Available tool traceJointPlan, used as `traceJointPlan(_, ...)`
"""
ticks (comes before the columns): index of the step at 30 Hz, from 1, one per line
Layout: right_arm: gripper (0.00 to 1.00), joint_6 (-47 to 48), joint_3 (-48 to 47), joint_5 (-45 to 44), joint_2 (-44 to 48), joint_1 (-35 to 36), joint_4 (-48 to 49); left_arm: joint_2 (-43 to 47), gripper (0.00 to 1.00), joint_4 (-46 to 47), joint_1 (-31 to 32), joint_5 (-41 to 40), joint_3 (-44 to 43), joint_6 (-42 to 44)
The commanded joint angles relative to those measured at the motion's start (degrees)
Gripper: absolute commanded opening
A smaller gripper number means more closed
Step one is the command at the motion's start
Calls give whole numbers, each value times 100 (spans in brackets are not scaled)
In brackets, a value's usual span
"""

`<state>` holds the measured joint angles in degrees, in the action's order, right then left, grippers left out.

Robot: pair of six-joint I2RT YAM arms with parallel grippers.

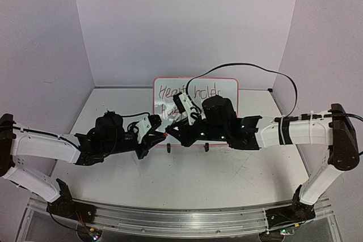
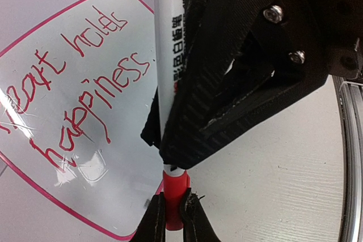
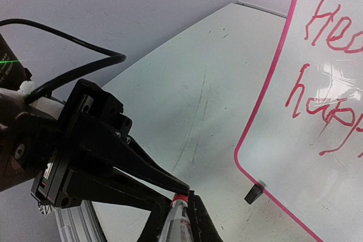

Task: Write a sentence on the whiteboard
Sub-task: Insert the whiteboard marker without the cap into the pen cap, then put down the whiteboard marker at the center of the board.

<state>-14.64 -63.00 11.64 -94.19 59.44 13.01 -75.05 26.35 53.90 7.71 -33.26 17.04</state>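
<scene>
Red cap (image 2: 176, 182) is clamped by left tool (image 2: 173, 211), one marker (image 2: 167, 55) by right tool (image 3: 177, 225), before one whiteboard (image 1: 227, 86).

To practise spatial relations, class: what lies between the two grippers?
A whiteboard marker bridges them: the left gripper pinches its red end, the right gripper its white barrel. The left wrist view shows it best.

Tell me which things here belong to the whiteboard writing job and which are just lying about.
For the job: whiteboard, marker, red cap.
Just there: black cable, table, metal rail.
</scene>
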Motion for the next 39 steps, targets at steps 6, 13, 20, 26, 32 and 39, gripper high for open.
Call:
traceJointPlan(6, 0, -76, -183, -138, -646, 209, -673, 367, 0, 1094, 267, -243, -494, -374)
traceJointPlan(13, 0, -1136, -408, -530, -1334, 677, -447, 221, 0, 1098, 926, -1454, -784, 529)
traceJointPlan(20, 3, -1423, -92, -645, -381, 293, -548, 347, 0, 1092, 924, -1826, -284, 144)
traceJointPlan(26, 51, -1240, -4, -800, 752, 41, -941, 505, 0, 937, 922, -2508, 318, -629)
traceJointPlan(32, 93, -845, -27, -1151, 1947, 3, -1494, 679, 0, 165, 920, -2575, 525, -1411)
traceJointPlan(39, 98, -217, 180, -2365, 3104, 0, -1847, 1050, 0, -1001, 912, -3007, 548, -3779)
